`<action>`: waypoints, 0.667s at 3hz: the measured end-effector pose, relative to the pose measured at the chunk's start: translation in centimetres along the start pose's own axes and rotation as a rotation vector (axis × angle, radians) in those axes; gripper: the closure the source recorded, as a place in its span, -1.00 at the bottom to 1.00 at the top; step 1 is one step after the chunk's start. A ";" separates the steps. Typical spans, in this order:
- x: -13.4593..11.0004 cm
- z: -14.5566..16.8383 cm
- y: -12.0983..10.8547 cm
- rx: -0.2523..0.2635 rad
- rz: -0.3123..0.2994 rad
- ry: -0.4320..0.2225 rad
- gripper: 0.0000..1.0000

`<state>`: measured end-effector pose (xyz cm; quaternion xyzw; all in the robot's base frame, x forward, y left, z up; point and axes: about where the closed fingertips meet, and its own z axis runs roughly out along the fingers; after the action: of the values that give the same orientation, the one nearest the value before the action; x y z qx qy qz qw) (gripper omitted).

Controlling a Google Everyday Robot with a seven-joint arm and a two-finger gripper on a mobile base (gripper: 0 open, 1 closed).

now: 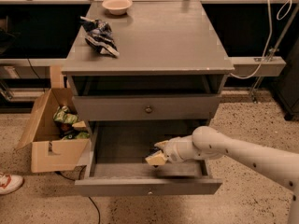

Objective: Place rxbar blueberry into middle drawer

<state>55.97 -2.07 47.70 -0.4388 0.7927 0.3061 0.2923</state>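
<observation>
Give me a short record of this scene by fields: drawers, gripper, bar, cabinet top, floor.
open drawer: pulled out, below the shut one
upper drawer: shut
gripper: over the open drawer's tray, right of centre, near the front
bar: not clearly visible
cabinet top: bowl at back left, snack bag on the left
floor: open cardboard box left of the cabinet

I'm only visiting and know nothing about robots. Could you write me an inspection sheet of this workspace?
Surface: grey cabinet top, holding a bowl and a blue-and-white snack bag.
Job's things: middle drawer pulled open; rxbar blueberry not clearly seen.
Clutter: cardboard box of snack packets beside the cabinet.
Grippers: hand inside the open drawer's tray.
Cables: white cable at right; black cable on floor.
Surroundings: speckled floor; a shoe at left.
</observation>
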 end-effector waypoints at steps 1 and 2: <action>0.3 2.2 -0.8 0.008 0.033 -0.040 1.00; 0.5 2.4 -0.8 0.006 0.036 -0.041 0.62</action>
<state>56.91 -0.87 45.63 -0.4173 0.7953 0.3176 0.3042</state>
